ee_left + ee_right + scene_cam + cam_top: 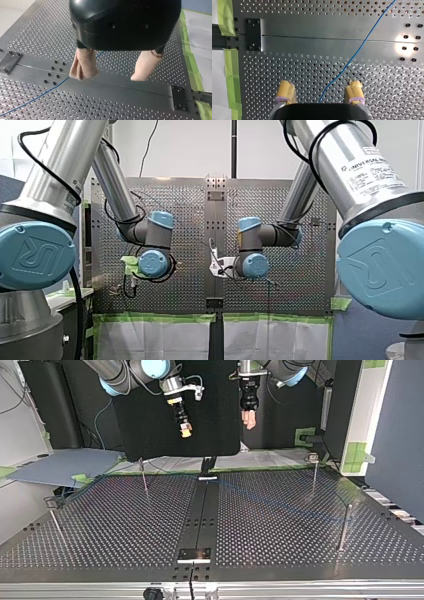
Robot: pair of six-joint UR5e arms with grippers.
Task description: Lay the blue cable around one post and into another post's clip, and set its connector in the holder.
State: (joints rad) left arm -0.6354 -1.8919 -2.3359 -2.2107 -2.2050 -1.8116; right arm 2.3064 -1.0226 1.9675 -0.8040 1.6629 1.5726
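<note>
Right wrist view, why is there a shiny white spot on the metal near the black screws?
Right wrist view: probably a light bouncing off the smooth metal strip, brightest around the black screws; left wrist view: the strip has only a soft sheen, no white spot.

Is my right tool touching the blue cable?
Apart. Top view: my right tool hangs high above the perforated table; right wrist view: the blue cable lies on it, between the open fingers.
</note>
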